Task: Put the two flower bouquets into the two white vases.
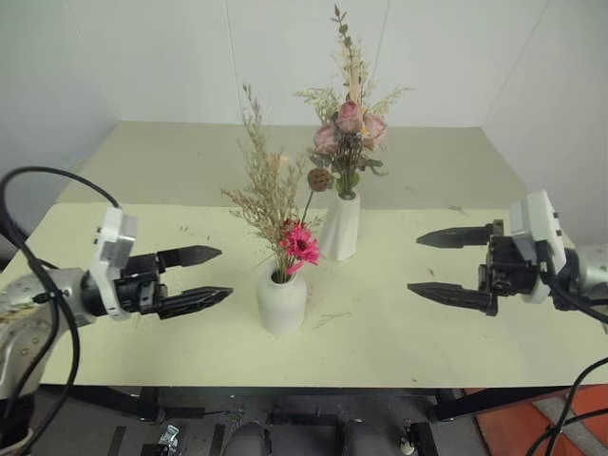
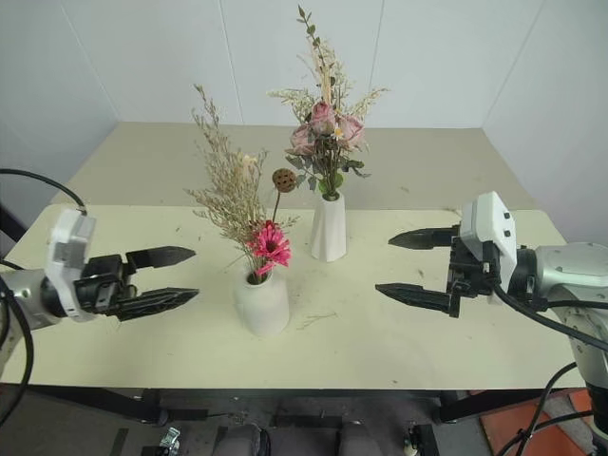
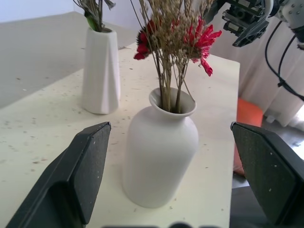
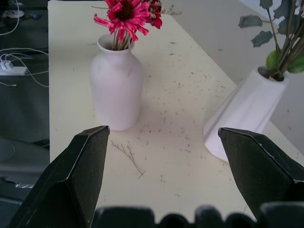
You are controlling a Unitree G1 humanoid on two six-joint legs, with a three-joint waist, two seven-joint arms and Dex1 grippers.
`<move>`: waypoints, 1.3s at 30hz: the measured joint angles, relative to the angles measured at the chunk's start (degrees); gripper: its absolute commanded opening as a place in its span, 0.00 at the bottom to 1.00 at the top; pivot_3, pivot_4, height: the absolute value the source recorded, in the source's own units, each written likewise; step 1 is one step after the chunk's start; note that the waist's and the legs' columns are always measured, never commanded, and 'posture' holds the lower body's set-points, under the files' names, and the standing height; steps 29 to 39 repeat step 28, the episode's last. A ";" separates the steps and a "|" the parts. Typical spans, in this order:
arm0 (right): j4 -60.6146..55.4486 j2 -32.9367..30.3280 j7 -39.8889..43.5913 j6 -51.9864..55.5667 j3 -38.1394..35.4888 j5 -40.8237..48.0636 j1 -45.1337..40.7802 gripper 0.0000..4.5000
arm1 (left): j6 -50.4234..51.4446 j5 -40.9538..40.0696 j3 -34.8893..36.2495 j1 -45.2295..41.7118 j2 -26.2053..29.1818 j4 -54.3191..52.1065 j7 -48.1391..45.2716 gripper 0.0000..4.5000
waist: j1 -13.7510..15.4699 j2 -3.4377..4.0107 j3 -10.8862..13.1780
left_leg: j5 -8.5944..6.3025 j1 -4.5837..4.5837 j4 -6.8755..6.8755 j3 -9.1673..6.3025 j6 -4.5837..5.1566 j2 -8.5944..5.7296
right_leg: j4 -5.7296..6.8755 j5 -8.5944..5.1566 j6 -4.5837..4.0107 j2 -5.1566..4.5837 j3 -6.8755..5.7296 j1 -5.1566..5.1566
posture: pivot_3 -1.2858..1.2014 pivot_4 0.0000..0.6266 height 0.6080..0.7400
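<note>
- My left tool (image 1: 207, 277) hangs over the tabletop's (image 1: 399, 332) left part, fingers spread wide, holding nothing. It points toward the squat vase and stands apart from it.
- Two white vases stand on the tabletop, both upright, each with one bouquet in it.
- The squat vase (image 1: 281, 301) is the nearer one, just left of middle. The dry grass bouquet (image 1: 264, 195) stands in its mouth, its at least two magenta-red flowers (image 1: 300, 244) low above the neck.
- In my left wrist view that vase sits between my two spread fingers (image 3: 83, 173), touching neither.
- A few loose bits of dry stem (image 1: 332, 318) lie on the tabletop just right of the squat vase.
- The cone vase (image 1: 341, 228) stands behind and to the right of the squat one, near it but apart. The rose bouquet (image 1: 348, 128) rises from its mouth, with pale pink roses, green leaves and pale sprigs; I count at least two roses.
- One brown round seed head (image 1: 319, 179) on a thin stem shows between the two bouquets; which vase it comes from I cannot tell.
- My right tool (image 1: 446, 265) hangs over the tabletop's right part, fingers spread wide and empty, pointing toward the vases, well apart from both.
</note>
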 measured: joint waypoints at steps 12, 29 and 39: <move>-0.11 -0.09 -0.81 0.04 -5.91 -0.27 8.90 0.97 | -2.62 2.10 1.62 0.47 1.70 1.90 -2.20 0.98 | -0.21 0.00 0.00 | 0.00 0.04 0.00 0.04 0.00 0.01 | 0.03 0.00 0.00 0.00 0.02 0.03 | 0.52 0.24 1.00; -0.36 -0.25 -1.97 -0.01 -7.24 -1.80 11.62 0.97 | -4.13 3.33 1.66 0.25 3.07 2.59 -4.52 0.98 | -0.42 0.00 0.00 | 0.00 0.04 -0.02 0.06 0.00 0.02 | 0.02 0.00 0.00 0.01 0.04 0.02 | 0.52 0.24 1.00; -0.36 -0.25 -1.97 -0.01 -7.24 -1.80 11.62 0.97 | -4.13 3.33 1.66 0.25 3.07 2.59 -4.52 0.98 | -0.42 0.00 0.00 | 0.00 0.04 -0.02 0.06 0.00 0.02 | 0.02 0.00 0.00 0.01 0.04 0.02 | 0.52 0.24 1.00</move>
